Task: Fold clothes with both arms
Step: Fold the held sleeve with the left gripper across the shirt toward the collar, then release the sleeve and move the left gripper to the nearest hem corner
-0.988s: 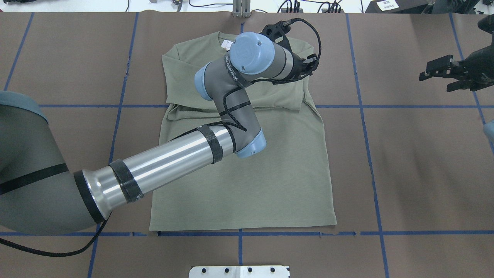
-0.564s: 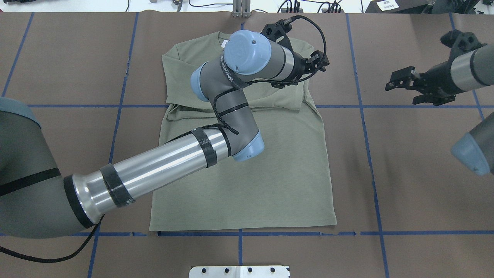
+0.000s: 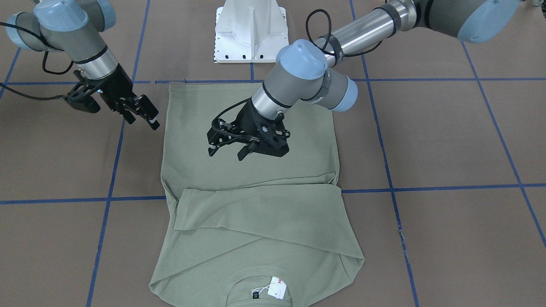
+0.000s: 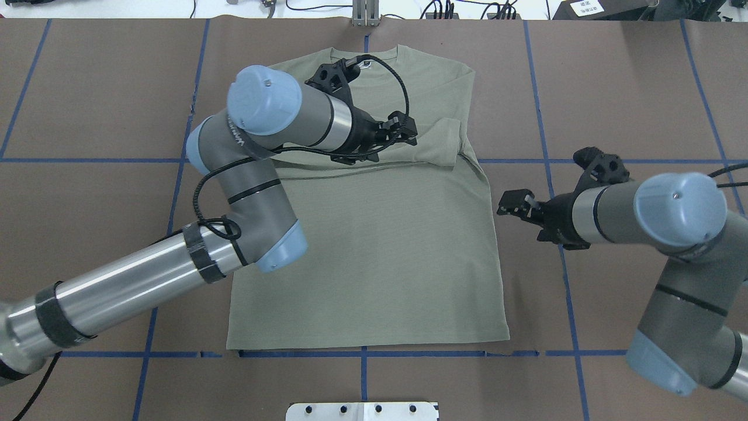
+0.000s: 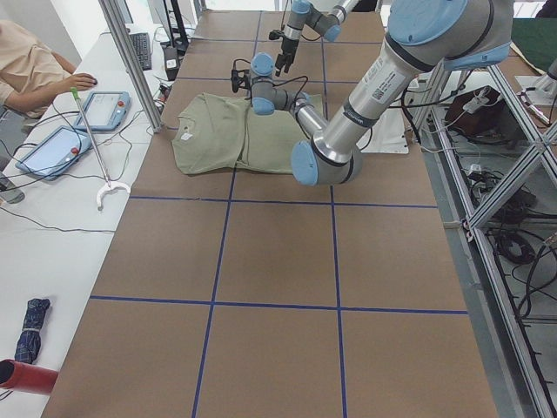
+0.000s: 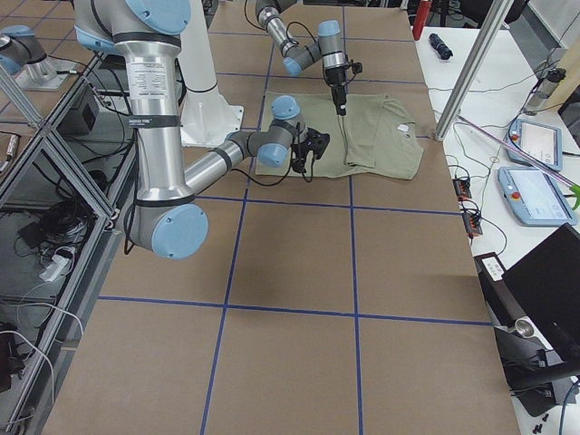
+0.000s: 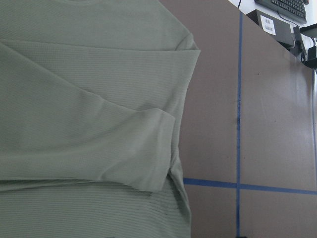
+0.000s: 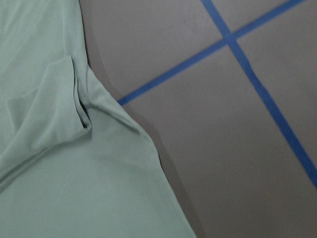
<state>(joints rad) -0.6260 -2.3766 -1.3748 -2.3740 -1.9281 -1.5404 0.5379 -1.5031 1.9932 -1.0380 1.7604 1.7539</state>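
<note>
The sage-green shirt [image 4: 374, 251] lies flat on the brown table, collar at the far side, both sleeves folded across the chest [image 4: 435, 143]. Its white hang tag [image 3: 277, 291] shows at the collar. My left gripper [image 4: 411, 131] hovers over the folded sleeves at mid-chest, open and empty; it also shows in the front view [image 3: 227, 152]. My right gripper [image 4: 514, 204] is open and empty just off the shirt's right side edge, seen too in the front view [image 3: 144, 118]. The wrist views show the sleeve cuff [image 7: 158, 148] and the shirt's side edge [image 8: 133, 144].
The white pedestal base [image 3: 249, 32] stands at the near table edge. Blue tape lines [image 4: 561, 245] cross the brown table cover. An operator [image 5: 30, 61] sits with tablets [image 5: 104, 109] on a white side table beyond the far edge.
My left arm drew back leftward, its gripper going from the shirt's right shoulder to mid-chest. My right arm swung in from the right edge to the shirt's right side.
</note>
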